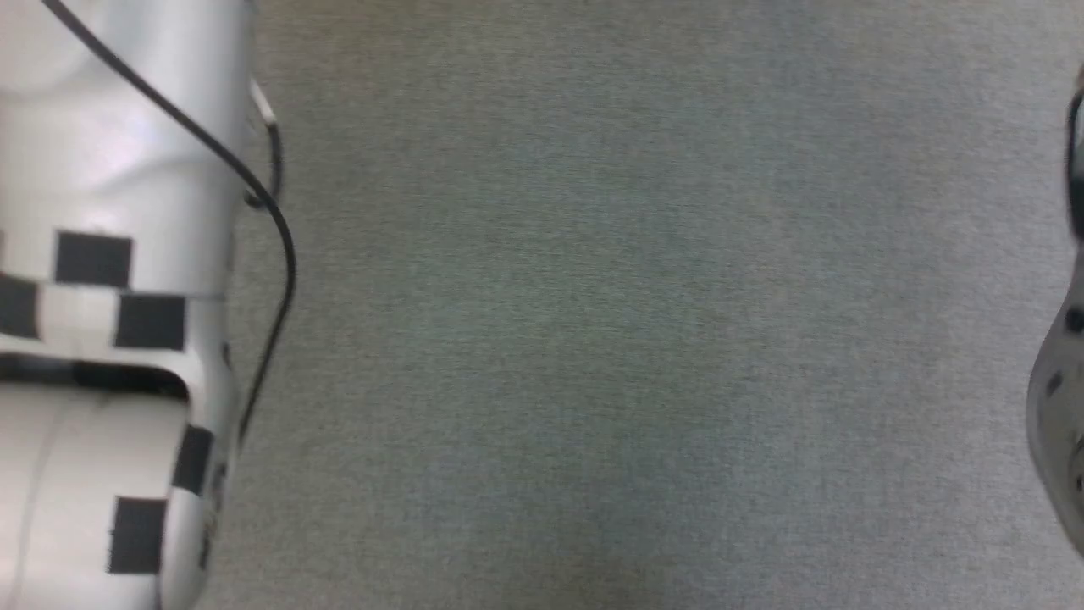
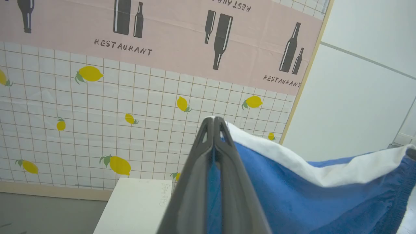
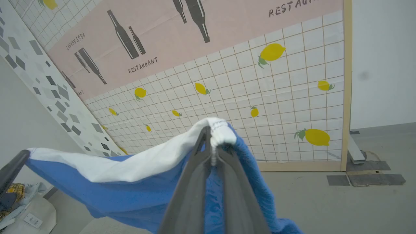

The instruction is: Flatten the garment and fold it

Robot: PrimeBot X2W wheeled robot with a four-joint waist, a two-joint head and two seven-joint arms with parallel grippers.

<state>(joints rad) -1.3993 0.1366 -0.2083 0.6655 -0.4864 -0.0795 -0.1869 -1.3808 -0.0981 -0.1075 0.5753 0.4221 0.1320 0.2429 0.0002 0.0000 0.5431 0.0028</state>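
The garment [image 2: 292, 195] is bright blue with a broad white stripe along its upper edge and hangs stretched in the air between both grippers. In the left wrist view my left gripper [image 2: 214, 122] is shut on one end of the fabric, which runs off to the right. In the right wrist view my right gripper [image 3: 211, 133] is shut on a white stitched corner of the garment [image 3: 130, 191], which sags leftward to the other arm's dark finger [image 3: 11, 170].
A wall panel [image 2: 130, 97] with lemon tiles and a pink band stands ahead. A white box [image 2: 136, 204] sits at its foot, and metal plates [image 3: 367, 177] lie on the grey floor. The head view shows the grey surface [image 1: 635, 339] and my pale left forearm [image 1: 110, 296].
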